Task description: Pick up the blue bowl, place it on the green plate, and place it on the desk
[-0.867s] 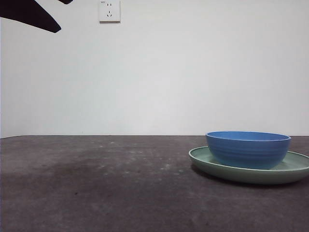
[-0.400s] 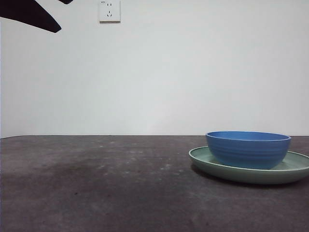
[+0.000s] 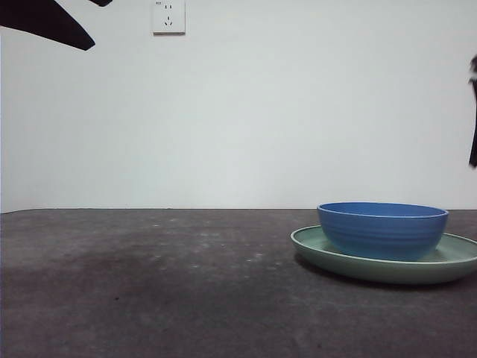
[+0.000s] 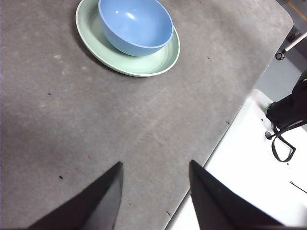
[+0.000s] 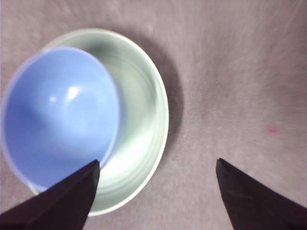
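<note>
Bowl (image 3: 383, 230) on plate (image 3: 328, 252): that part of the job looks done, with the blue bowl sitting upright inside the green plate, off-centre toward one side of it, as the right wrist view shows. Both stand on the tabletop (image 3: 149, 283), at the right of the front view. What seems left is the last step, lifting the bowl off the plate and setting it down on the bare tabletop, of which there is plenty free beside the plate.

The right hand (image 5: 156, 196) hangs above the plate with its jaws wide apart and nothing between them; one jaw lies over the bowl's rim in its view, the other over bare tabletop. It touches neither dish. A dark sliver at the right edge of the front view is probably this arm.

The left hand (image 4: 154, 189) waits well away from the dishes, jaws apart and empty, near the tabletop's edge.
</note>
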Tool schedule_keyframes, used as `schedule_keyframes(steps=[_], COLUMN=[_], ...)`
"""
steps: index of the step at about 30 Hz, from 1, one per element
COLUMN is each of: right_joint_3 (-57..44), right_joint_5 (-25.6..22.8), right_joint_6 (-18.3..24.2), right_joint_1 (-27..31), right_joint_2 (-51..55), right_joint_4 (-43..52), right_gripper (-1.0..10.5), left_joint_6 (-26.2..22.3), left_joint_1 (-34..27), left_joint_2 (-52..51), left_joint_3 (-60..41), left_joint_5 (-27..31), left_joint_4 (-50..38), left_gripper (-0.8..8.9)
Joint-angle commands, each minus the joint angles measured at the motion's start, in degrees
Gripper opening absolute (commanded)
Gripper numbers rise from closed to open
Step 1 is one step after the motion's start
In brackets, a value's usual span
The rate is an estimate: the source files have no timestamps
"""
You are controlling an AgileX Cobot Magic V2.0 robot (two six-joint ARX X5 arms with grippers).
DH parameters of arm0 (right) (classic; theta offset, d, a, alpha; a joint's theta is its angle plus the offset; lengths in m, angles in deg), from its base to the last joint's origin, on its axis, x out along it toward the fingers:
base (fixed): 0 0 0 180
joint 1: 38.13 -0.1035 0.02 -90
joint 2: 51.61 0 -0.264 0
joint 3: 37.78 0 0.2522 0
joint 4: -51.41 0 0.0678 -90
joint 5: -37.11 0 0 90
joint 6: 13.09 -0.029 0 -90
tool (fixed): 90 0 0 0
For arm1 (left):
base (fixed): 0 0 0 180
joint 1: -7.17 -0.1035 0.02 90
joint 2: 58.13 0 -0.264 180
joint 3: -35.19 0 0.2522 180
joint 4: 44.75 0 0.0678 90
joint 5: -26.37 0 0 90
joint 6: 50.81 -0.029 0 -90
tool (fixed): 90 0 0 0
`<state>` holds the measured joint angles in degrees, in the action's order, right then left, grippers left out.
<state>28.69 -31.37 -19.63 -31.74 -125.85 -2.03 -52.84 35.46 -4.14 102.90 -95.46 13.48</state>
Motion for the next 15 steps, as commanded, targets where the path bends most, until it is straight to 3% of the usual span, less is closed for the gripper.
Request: schedule_keyframes(steps=[1,15], right_joint_3=[1.0,1.0], right_joint_5=[0.6,1.4], right_joint_6=[1.5,1.4], right_joint_1=[-0.1,-2.2], right_joint_2=[-4.1,-17.8], right_joint_4=[2.1,11.7], right_gripper=[3.5,2.7], left_joint_6=[-0.5,-0.5], left_joint_1=[0.3,0.3], left_joint_2=[0.3,0.3], left_joint_3=[0.7,0.7], left_joint_5=[-0.4,-0.4], left_joint_4=[-0.7,-0.7], left_gripper=[2.22,2.22])
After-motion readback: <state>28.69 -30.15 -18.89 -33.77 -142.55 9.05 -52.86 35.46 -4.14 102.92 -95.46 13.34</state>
